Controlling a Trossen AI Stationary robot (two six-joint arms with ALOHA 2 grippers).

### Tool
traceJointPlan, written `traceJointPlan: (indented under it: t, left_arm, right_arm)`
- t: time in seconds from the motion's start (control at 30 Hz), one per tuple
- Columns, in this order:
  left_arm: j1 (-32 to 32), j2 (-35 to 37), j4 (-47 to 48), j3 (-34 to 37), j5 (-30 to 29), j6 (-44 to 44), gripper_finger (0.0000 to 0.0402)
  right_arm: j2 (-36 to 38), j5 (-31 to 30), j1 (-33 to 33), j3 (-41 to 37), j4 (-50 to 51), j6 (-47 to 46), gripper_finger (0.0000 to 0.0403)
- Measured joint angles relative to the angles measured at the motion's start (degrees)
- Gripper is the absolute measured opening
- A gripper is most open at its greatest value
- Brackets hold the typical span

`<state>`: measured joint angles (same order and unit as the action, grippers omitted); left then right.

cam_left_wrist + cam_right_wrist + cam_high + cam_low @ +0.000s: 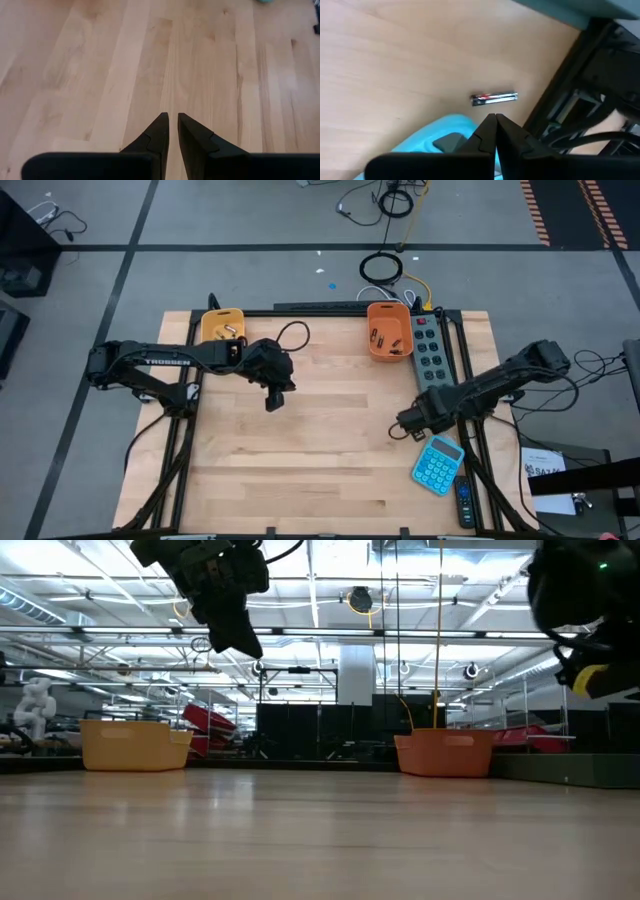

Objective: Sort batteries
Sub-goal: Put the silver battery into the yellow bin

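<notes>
My left claw (273,401) hangs nearly closed, empty, over bare tabletop (320,450); my right claw (494,118) is together beside the blue calculator (437,464). Batteries (378,338) lie in the orange bin (388,330) (far edge).

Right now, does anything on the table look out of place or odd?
Yes. One battery lies loose on the table beside the blue calculator, while the other batteries in view sit in the yellow bin and the orange bin. The shut right gripper hovers over it.
</notes>
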<state>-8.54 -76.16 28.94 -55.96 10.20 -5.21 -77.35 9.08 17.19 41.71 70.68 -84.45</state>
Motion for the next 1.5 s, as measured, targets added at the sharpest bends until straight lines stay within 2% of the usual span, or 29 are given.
traceJointPlan:
  t: [0.17,0.37,0.6,0.77,1.07,1.33,1.5]
  left_arm:
    - [0.00,0.00,-3.80,0.00,-0.02,-0.02,0.0050]
    - [-0.01,0.01,-7.82,0.00,-2.24,-3.12,0.0050]
    - [-0.06,0.00,-7.67,0.00,-0.03,-5.77,0.0050]
    - [-1.54,0.00,-8.01,0.00,1.09,-7.88,0.0050]
    - [-7.71,0.00,-9.32,-0.66,9.61,-15.91,0.0050]
    - [-10.46,0.00,-8.88,-6.95,9.96,-6.47,0.0050]
    - [-12.50,0.00,-8.45,-7.37,15.46,-5.04,0.0050]
  right_arm:
    - [-0.18,-3.91,3.61,0.00,0.40,-7.92,0.0000]
    - [-0.21,-8.04,8.66,0.00,0.56,-21.78,0.0000]
    - [-0.21,-9.90,14.42,0.00,1.21,-33.79,0.0000]
    - [-0.21,-10.54,15.96,-0.15,1.68,-36.19,0.0000]
    - [-0.25,-12.30,16.30,-0.55,0.28,-37.91,0.0000]
    - [-0.25,-12.57,14.66,0.16,-8.35,-38.55,0.0000]
    - [-0.25,-12.13,13.75,0.87,-8.84,-38.26,0.0000]
